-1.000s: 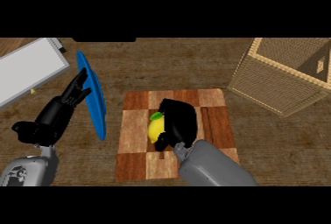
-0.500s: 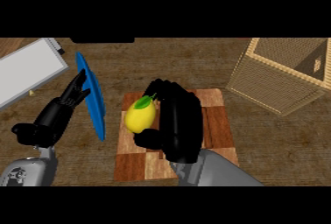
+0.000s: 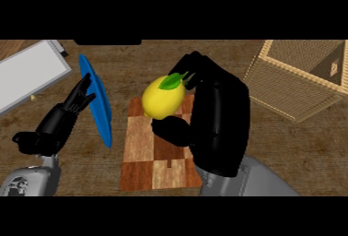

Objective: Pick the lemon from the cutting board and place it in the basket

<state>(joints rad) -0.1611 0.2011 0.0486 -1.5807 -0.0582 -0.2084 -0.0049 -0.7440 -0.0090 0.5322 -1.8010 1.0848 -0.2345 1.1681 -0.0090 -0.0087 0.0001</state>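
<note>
Items counted: one lemon, one cutting board, one basket, one blue plate, one pale grey slab, two hands.

Right hand (image 3: 217, 115): closed round the lemon (image 3: 162, 97), fingers curled over its far end and thumb under its near end. The lemon, yellow with one green leaf at the tip, lies against the left side of the palm. It is clear of the surface below.

Cutting board (image 3: 151, 159): chequered wood, flat on the tabletop (image 3: 292, 147), showing below and to the left of the right hand's wrist.

Basket (image 3: 289, 90): woven, to the right of the right hand and beyond it, apart from it.

Left hand (image 3: 65, 120): fingers straight, holding nothing, just left of the blue plate (image 3: 95, 103), which stands on edge between the two hands. The slab (image 3: 27, 73) lies beyond the left hand.
</note>
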